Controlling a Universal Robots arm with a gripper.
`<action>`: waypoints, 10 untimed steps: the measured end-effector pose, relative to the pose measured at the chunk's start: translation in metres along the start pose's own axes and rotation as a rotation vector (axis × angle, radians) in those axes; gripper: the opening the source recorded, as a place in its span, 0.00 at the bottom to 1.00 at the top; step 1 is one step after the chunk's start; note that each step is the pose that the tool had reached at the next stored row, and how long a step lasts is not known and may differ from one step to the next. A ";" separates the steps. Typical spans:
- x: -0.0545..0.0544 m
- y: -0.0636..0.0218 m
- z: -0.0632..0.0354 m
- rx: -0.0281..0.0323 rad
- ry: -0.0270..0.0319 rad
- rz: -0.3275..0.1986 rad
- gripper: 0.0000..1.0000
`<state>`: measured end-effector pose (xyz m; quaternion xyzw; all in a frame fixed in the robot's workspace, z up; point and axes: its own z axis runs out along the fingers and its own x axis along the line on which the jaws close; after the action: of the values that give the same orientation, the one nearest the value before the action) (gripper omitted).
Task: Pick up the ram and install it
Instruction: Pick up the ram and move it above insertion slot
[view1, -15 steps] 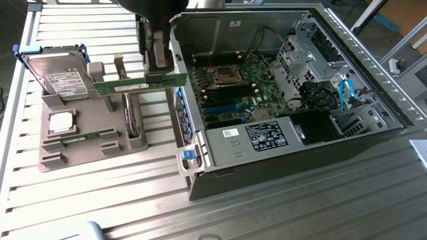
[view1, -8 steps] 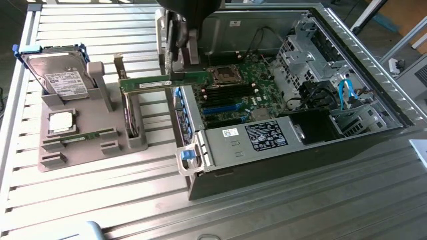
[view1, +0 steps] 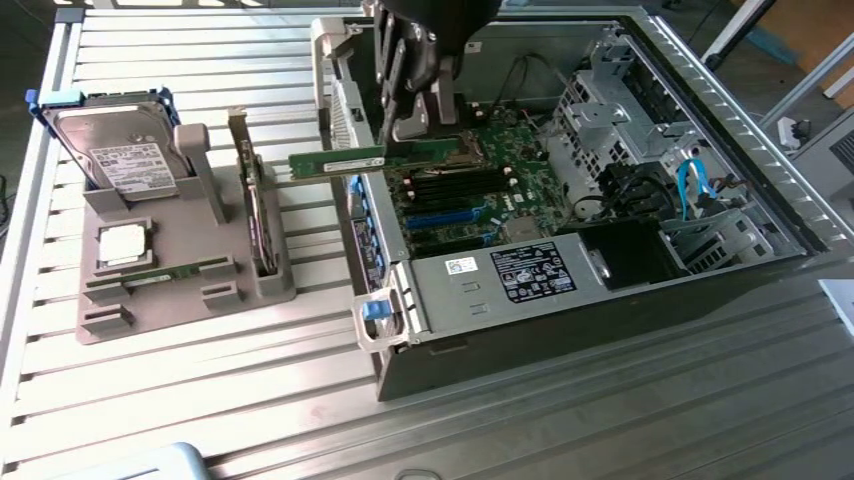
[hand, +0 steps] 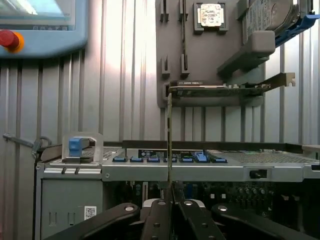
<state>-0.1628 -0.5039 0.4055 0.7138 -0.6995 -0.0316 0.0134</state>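
Ribbed metal table holds an open, boxy steel computer case at centre right of the exterior view and a grey moulded holder at left. At upper centre, the black gripper pinches the middle of the ram, a thin, flat green stick held level over the case's edge.

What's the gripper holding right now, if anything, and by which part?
The gripper holds the long thin green circuit-board ram stick, its jaws closed on the stick near its middle.
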 end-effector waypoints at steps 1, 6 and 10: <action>0.000 -0.0057 -0.0004 -0.0007 0.0000 0.000 0.12; 0.001 -0.0229 -0.0015 -0.0023 0.0000 0.000 0.12; 0.001 -0.0402 -0.0026 -0.0043 -0.0001 0.000 0.12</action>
<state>-0.1225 -0.5042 0.4056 0.7138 -0.6995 -0.0331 0.0149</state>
